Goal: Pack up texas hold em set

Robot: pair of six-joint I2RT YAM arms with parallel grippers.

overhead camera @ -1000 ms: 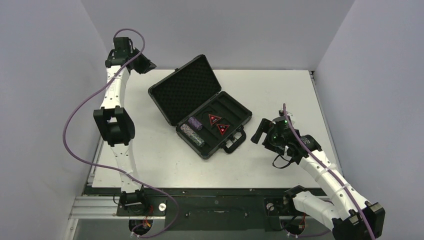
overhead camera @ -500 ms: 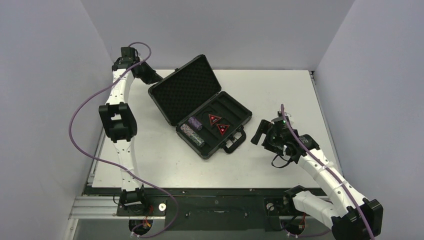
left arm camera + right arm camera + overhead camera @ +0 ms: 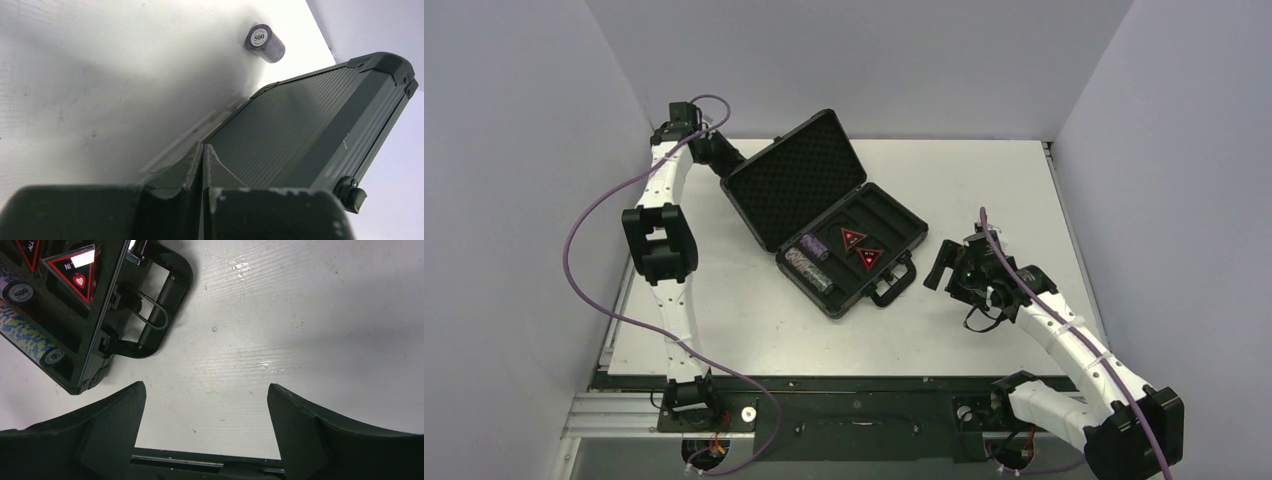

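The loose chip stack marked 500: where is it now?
Left wrist view, upper centre: the chip stack is on the white table, just beside the ribbed outer back of the open case lid.

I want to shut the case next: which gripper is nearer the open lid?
Left. The left gripper, shut, sits just behind the lid at its far-left corner. The right gripper, open, hovers beyond the handle, away from the lid.
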